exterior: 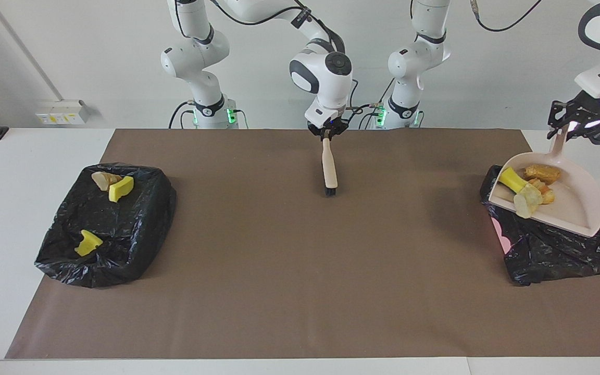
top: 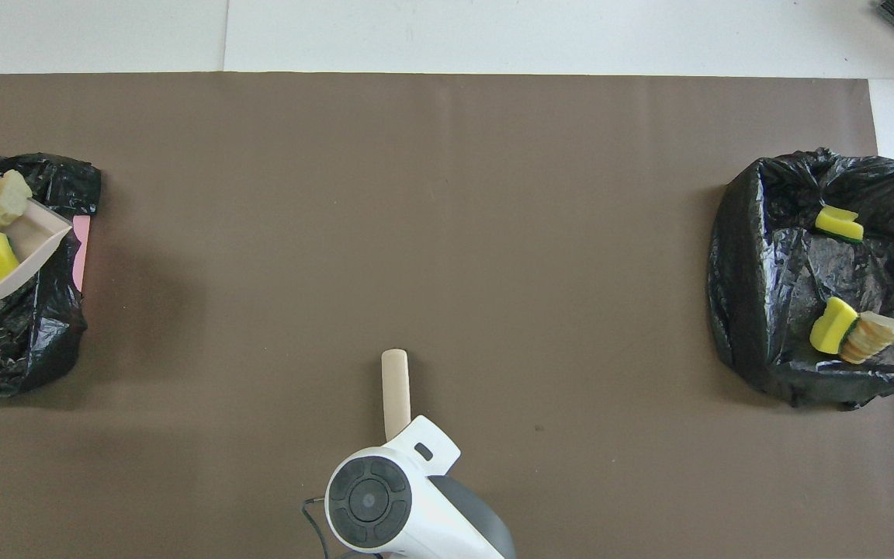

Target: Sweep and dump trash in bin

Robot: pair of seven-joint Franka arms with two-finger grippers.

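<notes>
My left gripper (exterior: 573,128) is shut on the handle of the pale pink dustpan (exterior: 571,205), which hangs over the black-bagged bin (exterior: 555,252) at the left arm's end. Several pieces of trash lie in the pan: a yellow chunk (exterior: 510,179), a brown piece (exterior: 542,173) and a beige lump (exterior: 526,202) at its lip. In the overhead view only the pan's corner (top: 28,233) shows, over that bin (top: 20,341). My right gripper (exterior: 327,133) is shut on a brush (exterior: 329,169) that hangs bristles down over the mat near the robots; its handle (top: 395,392) shows from above.
A second black-bagged bin (exterior: 123,245) at the right arm's end holds two yellow chunks (top: 839,223) (top: 833,326) and a tan piece (top: 872,335). A brown mat (exterior: 300,271) covers the table. A pink edge (exterior: 498,229) shows under the bag below the dustpan.
</notes>
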